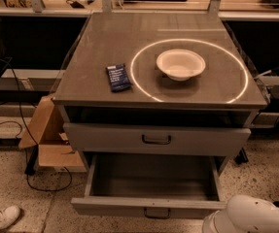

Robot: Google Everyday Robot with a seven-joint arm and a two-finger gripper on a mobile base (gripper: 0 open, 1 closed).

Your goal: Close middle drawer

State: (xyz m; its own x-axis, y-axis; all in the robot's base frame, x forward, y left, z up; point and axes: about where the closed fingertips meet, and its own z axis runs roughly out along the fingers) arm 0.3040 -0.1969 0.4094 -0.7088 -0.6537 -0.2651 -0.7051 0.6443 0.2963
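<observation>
White moulded plastic, the rounded shell of the robot's arm [253, 217], fills the frame's corner at 5 o'clock, low over the speckled stone floor [263, 176] and just beside the right end of the drawer front. The gripper is outside the frame, so whether it is open, closed or holding anything cannot be told. At 7 o'clock lies a white shoe [0, 218]. The middle drawer [148, 181], a wide grey drawer with a low flat front panel, sits at 6 o'clock at the bottom of the cabinet. It is pulled well out, its front panel facing 6 o'clock and running from 9 to 3 o'clock. Its long grey tray body reaches back toward 12 o'clock under the drawer above, and its small dark loop handle [157, 212] is at the panel's centre. Directly above it, the grey drawer with the taller front panel [100, 139] and its own dark handle [156, 140] stands out only slightly from the frame. At 9 o'clock a brown cardboard box [44, 125] leans against the cabinet's side, with a black cable [46, 186] looping on the floor below it. The flat grey cabinet top [100, 38] carries a small dark blue packet [118, 77] toward 10 o'clock. A shallow white bowl [180, 63] stands toward 1 o'clock, inside a thin bright ring of light [131, 72] that lies on the surface. The packet is just outside that ring.
</observation>
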